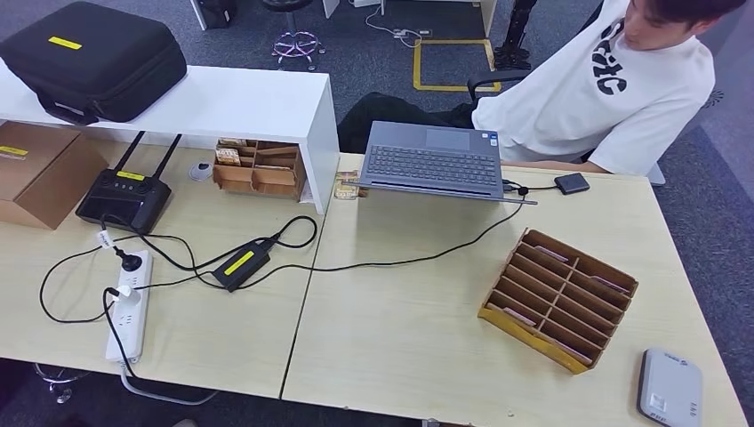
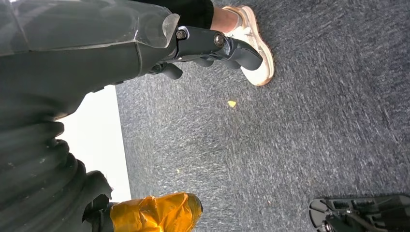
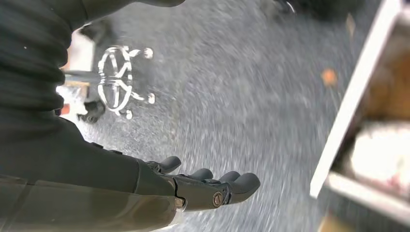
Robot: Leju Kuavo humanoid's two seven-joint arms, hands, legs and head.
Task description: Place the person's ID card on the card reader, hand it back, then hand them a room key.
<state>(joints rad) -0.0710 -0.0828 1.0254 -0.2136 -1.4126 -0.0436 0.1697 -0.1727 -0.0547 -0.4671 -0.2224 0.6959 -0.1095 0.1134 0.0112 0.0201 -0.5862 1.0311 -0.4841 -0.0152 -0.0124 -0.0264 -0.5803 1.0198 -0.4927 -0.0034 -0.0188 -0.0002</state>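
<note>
The grey card reader [image 1: 670, 390] lies flat at the near right corner of the table [image 1: 400, 329]. Left of it, a slotted cardboard rack [image 1: 558, 298] holds several cards in its compartments. A person in a white T-shirt [image 1: 605, 84] sits at the far side, behind the laptop [image 1: 433, 160]. My left hand [image 2: 212, 46] hangs over grey carpet with its fingers stretched out and nothing in them. My right hand [image 3: 208, 186] also hangs over the carpet, its fingers extended and holding nothing.
A power strip [image 1: 129, 307], cables and a black adapter [image 1: 240, 263] lie on the left half of the table. A white shelf [image 1: 231, 102] carries a black case [image 1: 93, 58]. A controller [image 1: 124, 196], cardboard boxes [image 1: 40, 169] and a small black device [image 1: 572, 183] stand farther back.
</note>
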